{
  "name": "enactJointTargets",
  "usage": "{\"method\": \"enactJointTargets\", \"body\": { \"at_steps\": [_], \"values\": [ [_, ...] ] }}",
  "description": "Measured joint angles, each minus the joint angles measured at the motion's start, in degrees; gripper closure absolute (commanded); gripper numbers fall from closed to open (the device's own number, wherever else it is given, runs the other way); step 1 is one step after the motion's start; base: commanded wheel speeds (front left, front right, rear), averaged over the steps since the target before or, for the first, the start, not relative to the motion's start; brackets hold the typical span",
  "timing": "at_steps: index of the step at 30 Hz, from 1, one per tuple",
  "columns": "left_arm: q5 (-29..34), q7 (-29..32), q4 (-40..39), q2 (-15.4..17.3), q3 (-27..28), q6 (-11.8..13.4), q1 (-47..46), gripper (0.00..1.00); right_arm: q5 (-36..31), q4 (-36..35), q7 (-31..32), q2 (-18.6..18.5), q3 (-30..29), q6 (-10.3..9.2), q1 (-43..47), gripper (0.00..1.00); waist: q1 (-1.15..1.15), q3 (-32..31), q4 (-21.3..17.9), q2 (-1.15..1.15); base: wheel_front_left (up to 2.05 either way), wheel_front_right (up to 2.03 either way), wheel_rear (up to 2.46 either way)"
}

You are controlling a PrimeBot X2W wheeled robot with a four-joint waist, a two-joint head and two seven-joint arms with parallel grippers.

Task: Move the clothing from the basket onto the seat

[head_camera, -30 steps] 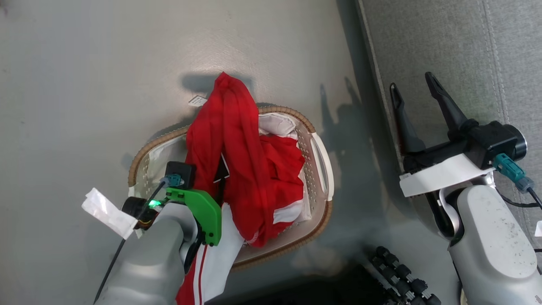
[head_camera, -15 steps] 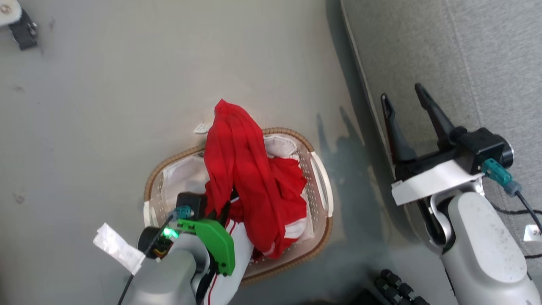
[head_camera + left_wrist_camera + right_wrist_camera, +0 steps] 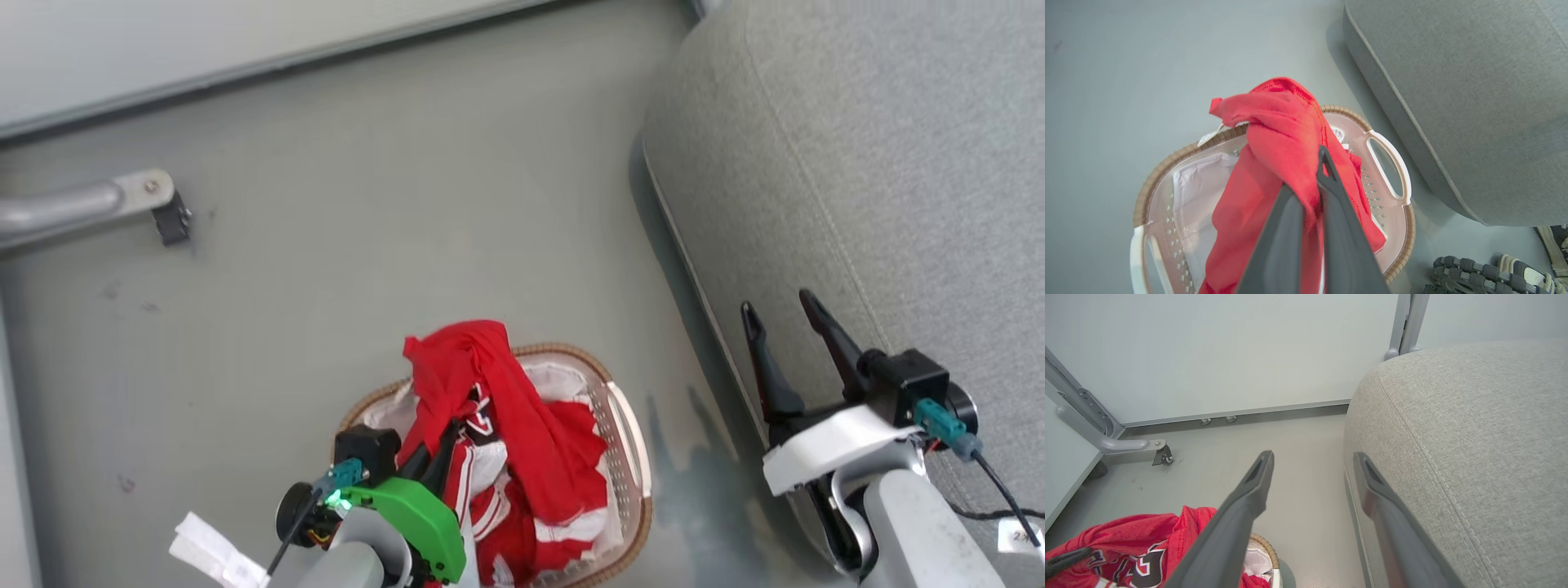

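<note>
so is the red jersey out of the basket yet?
Partly in. The left gripper is shut on a fold of the red jersey, raised above the rim of the basket; the rest hangs inside.

- Head view looks steeply down: basket lower centre, seat right.
- Left wrist view sits close over both.
- Right wrist view faces the wall, seat right.

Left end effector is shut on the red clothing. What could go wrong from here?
The left end effector pinches only one fold of the clothing. The rest lies in the basket, so it may slip free or drag the basket along. The open right end effector hovers at the seat edge, where trailing cloth could catch.
</note>
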Motion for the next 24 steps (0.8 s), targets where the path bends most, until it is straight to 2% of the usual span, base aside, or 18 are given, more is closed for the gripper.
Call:
{"method": "enactJointTargets", "body": {
  "at_steps": [4,15,20,24],
  "values": [
    [3.4,0.0,-5.6,-0.4,3.5,0.0,3.5,1.00,0.3,0.8,0.0,0.1,-0.3,0.00,2.5,0.00,0.00,-4.8,0.9,0.00,0.00,0.00,0.00],
    [8.3,0.0,-19.3,-1.3,7.5,0.0,7.6,1.00,0.3,3.0,0.0,0.8,-0.6,0.00,9.0,0.00,0.00,-16.9,3.8,0.00,0.00,0.00,0.00],
    [9.8,0.0,-24.6,-1.5,7.6,0.0,7.1,1.00,0.2,3.0,0.0,0.6,2.9,0.00,10.2,0.00,0.00,-20.1,5.3,0.00,0.00,0.00,0.00],
    [10.6,0.0,-27.4,-1.5,7.6,0.0,5.8,1.00,-0.2,2.7,0.0,-0.4,9.5,0.00,10.3,0.00,0.00,-21.4,6.7,0.00,0.00,0.00,0.00]
  ]
}}
